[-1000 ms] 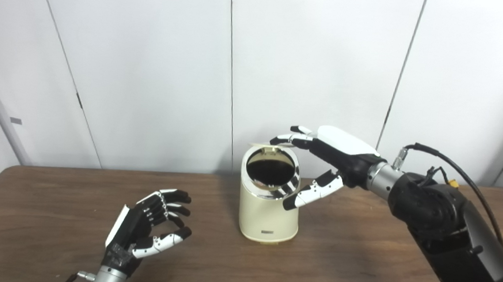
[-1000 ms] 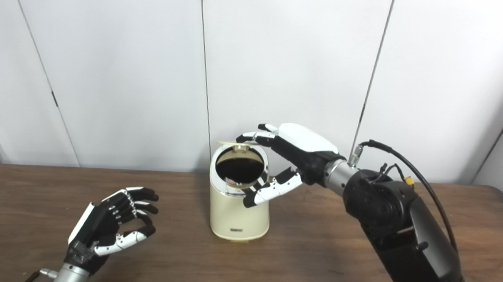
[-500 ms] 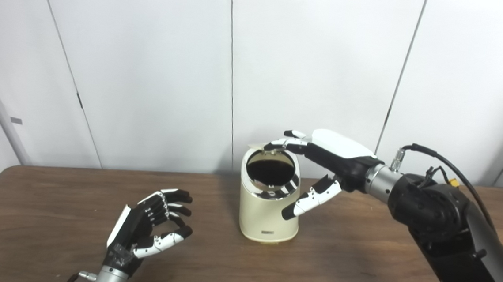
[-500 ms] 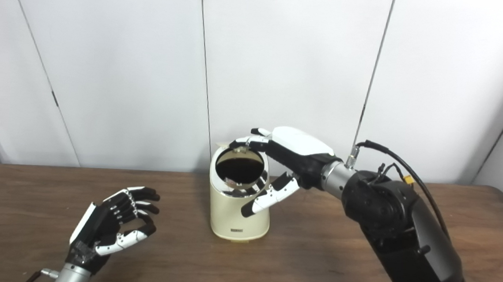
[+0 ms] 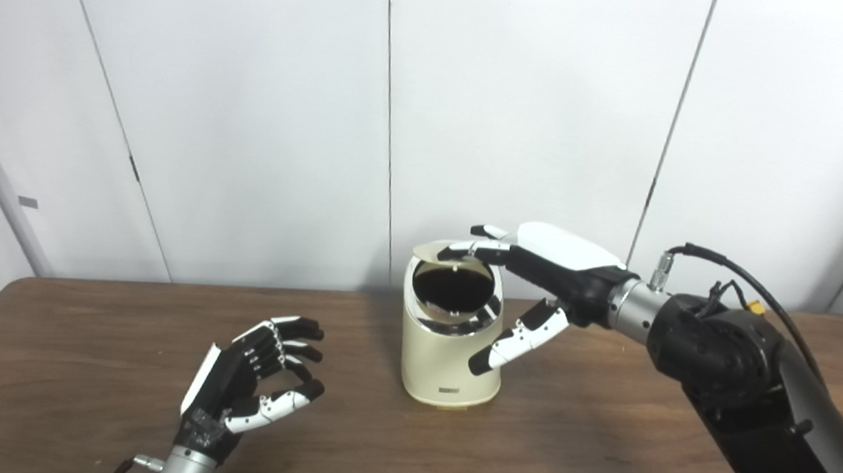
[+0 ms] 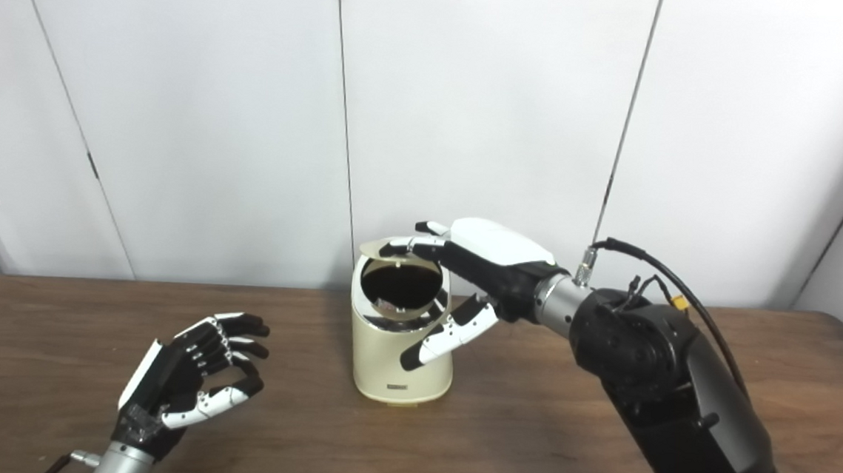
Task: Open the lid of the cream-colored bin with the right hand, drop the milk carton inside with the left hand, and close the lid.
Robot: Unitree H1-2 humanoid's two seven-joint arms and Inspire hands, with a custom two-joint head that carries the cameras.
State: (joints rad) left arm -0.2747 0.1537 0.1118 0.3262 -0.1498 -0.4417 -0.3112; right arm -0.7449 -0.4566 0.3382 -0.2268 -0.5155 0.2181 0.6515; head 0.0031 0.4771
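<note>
White wall panels behind, dark wooden table (image 5: pixel 600 442) up front. Cream-colored bin (image 5: pixel 449 350) stands mid-table, its round mouth dark and showing. Right hand (image 5: pixel 537 274) reaches over the top, fingers (image 5: pixel 465 251) resting on the lid (image 5: pixel 435 251), which sits tilted and only half down over the opening; thumb hangs loose beside the bin's right wall. It presses rather than grips, nothing clasped. Left hand (image 5: pixel 248 380) hovers low at the near left, fingers curled apart, holding nothing. No milk carton visible.
</note>
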